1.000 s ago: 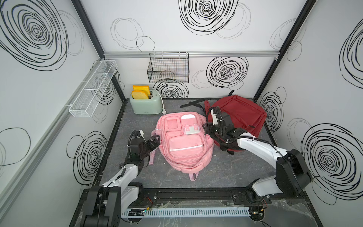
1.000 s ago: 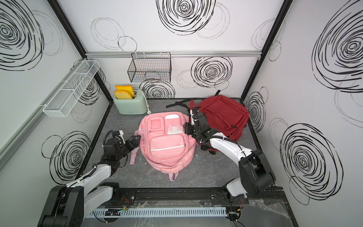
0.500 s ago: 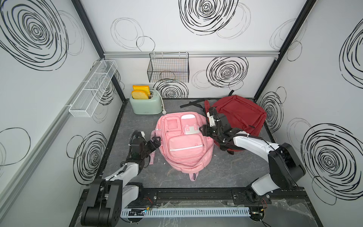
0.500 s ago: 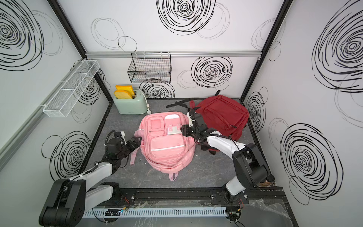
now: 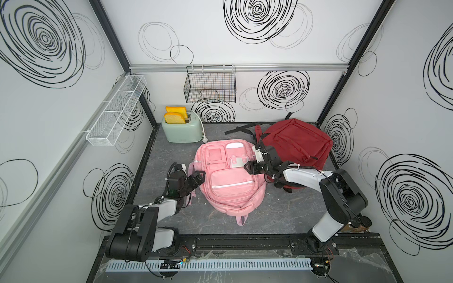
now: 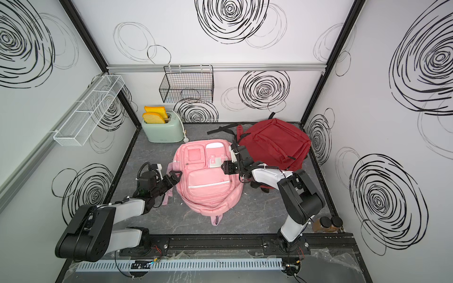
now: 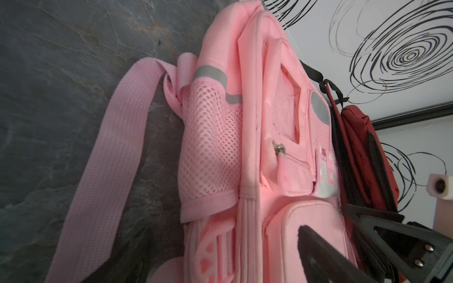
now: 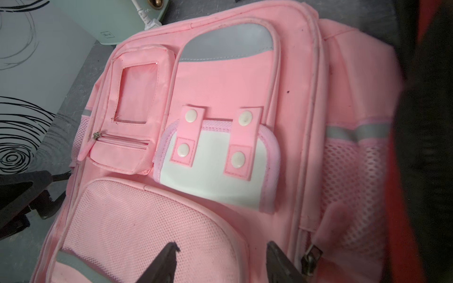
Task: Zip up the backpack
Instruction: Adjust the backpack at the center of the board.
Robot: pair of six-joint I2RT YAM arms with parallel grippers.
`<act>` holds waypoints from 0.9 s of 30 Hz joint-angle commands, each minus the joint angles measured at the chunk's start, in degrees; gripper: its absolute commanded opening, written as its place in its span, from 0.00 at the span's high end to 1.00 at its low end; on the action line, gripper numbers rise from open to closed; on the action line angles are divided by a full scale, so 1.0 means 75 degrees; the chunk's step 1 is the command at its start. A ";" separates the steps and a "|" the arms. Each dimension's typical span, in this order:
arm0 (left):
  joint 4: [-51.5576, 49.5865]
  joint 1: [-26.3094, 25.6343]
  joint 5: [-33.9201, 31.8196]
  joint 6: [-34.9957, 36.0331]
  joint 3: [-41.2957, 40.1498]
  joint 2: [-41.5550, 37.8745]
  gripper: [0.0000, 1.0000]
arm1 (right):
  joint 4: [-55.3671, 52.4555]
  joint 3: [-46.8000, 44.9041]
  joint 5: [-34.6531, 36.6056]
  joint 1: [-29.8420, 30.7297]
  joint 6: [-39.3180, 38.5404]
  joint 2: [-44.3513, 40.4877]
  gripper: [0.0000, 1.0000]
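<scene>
A pink backpack lies flat mid-table, front side up. My left gripper is open at its left side, by the mesh side pocket and loose strap; the left gripper holds nothing. My right gripper hovers open over the backpack's right upper part. In the right wrist view, the right gripper spans the mesh front pocket, empty. A metal zipper pull sits just outside one fingertip. A small pocket's zipper pull is visible too.
A red backpack lies against the pink one's right side, under my right arm. A mint toaster with bread stands at the back left. On the walls hang a black wire basket and a white wire shelf. Dark-capped jars stand front right.
My right gripper has come off the red backpack's edge, moving down and slightly left onto the pink backpack. The left gripper has edged slightly closer to the pink backpack's side.
</scene>
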 commanded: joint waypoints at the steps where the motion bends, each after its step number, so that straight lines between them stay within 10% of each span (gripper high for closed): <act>1: 0.0640 -0.0123 0.0090 -0.0098 0.0211 0.0157 0.06 | 0.0202 -0.0149 -0.0089 0.0015 0.0069 0.0260 0.39; 27: 0.0984 -0.0690 0.0161 -0.0074 0.0309 0.0743 0.25 | 0.0056 -0.0047 0.0054 0.0018 0.0036 0.0731 0.40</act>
